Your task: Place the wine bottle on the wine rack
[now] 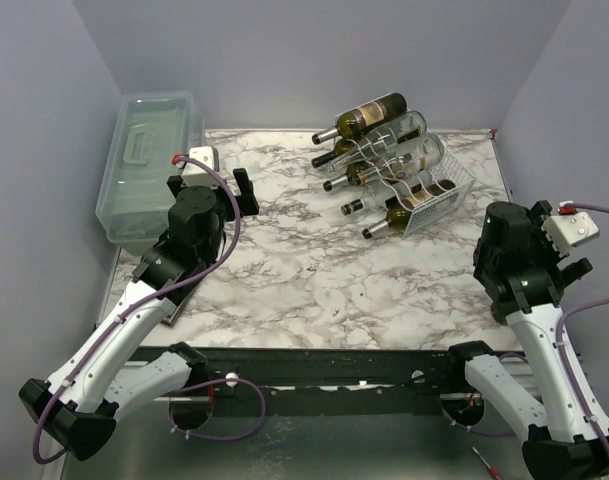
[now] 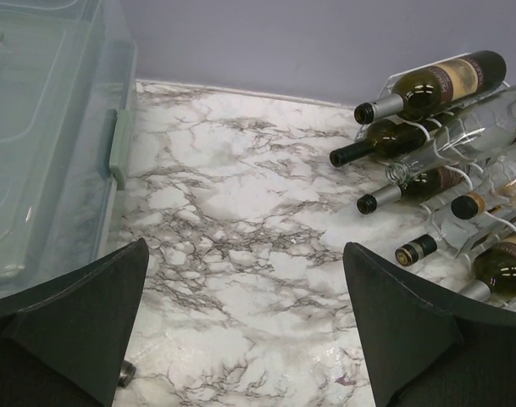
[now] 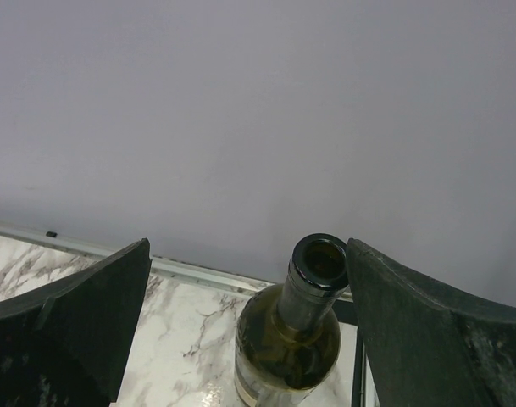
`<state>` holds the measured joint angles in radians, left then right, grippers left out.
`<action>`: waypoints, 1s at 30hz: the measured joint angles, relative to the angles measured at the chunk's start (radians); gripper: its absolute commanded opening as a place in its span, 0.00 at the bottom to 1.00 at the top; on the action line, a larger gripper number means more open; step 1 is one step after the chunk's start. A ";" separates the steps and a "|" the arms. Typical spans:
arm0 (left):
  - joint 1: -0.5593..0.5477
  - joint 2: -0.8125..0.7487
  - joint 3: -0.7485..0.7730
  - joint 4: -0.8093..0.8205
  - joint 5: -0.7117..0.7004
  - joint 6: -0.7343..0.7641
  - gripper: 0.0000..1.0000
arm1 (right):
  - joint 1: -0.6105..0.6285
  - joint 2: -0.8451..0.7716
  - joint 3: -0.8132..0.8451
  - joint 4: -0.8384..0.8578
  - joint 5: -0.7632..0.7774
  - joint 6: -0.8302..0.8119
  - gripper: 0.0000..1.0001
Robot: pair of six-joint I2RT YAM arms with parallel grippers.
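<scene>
**Two tools released, wine bottle (image 3: 287, 339) standing on the counter (image 2: 241, 195)**

My right tool (image 3: 247, 254) is spread short of the uncorked bottle, its mouth off-centre beyond the gap, no grip. My left tool (image 2: 245, 250) hangs spread between the plastic bin (image 2: 37, 153) and the loaded wine rack (image 1: 444, 197).

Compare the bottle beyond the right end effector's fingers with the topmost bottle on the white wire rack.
The pale-green glass bottle stands neck up; the dark glass bottle with a tan label lies on its side atop the white wire rack. The first's mouth is open; the second's is capped black. Both are wine bottles.
</scene>
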<state>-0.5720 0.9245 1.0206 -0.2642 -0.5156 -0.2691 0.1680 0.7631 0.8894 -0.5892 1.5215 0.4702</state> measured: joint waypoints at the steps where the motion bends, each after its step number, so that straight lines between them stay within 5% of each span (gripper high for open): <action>1: 0.000 0.000 0.000 0.000 0.000 0.000 0.99 | 0.000 0.002 0.000 0.014 -0.001 -0.014 1.00; 12: -0.002 0.032 0.000 -0.003 0.000 0.001 0.99 | 0.000 -0.051 -0.107 0.423 -0.104 -0.405 1.00; 30: -0.002 0.012 0.014 -0.013 0.010 0.000 0.99 | 0.000 -0.088 -0.058 0.497 -0.207 -0.515 1.00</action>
<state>-0.5735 0.9367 1.0344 -0.2768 -0.5053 -0.2691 0.1684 0.6754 0.8310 -0.0921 1.3144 -0.0444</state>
